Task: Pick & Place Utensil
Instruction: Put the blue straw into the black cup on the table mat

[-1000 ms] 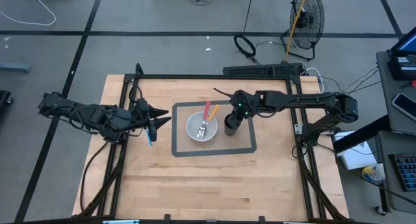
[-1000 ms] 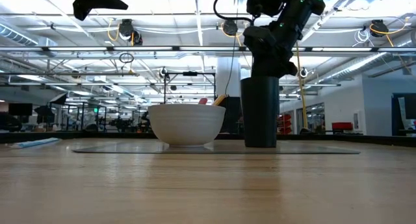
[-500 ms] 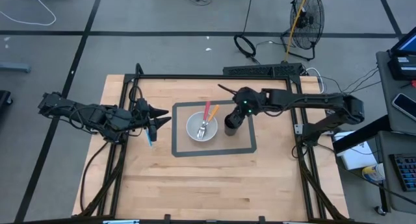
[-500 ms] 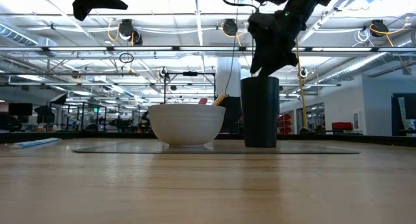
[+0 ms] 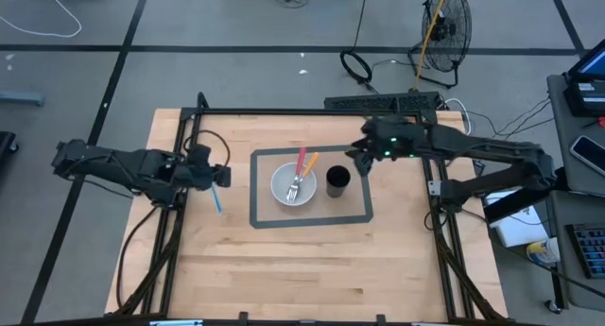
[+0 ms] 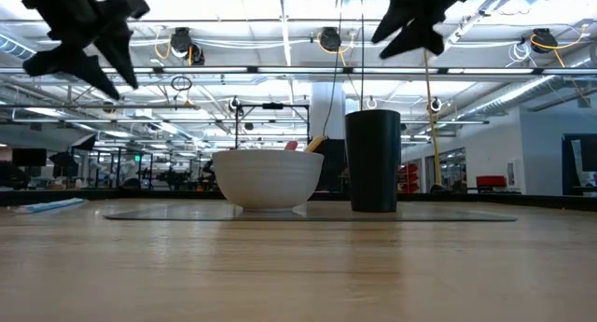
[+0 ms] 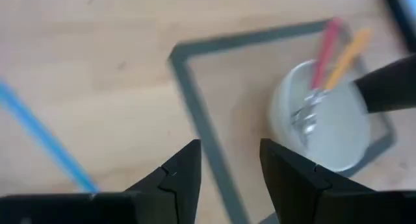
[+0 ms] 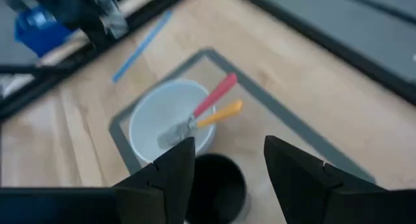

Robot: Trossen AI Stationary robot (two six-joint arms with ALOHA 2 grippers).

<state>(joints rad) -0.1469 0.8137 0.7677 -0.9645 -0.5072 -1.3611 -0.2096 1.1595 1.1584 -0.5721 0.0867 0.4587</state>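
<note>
Blue utensil [image 5: 216, 201] flat on bench [image 5: 284, 269], left of grey mat, just beside left gripper [image 5: 223, 175]. Judged light, stiff, thin, slippery; pinch mid-handle. Both grippers' jaws parted, empty. Right gripper [image 5: 359, 162] hovers beside black cup [image 5: 337, 181]; bowl [image 5: 293, 186] holds two utensils.

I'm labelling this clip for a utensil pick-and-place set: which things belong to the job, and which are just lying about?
Job:
- red-handled utensil
- orange-handled utensil
- white round bowl
- black cylindrical cup
- blue-handled utensil
- grey-bordered mat

Lying about:
- black floor fan
- coiled black cable
</note>
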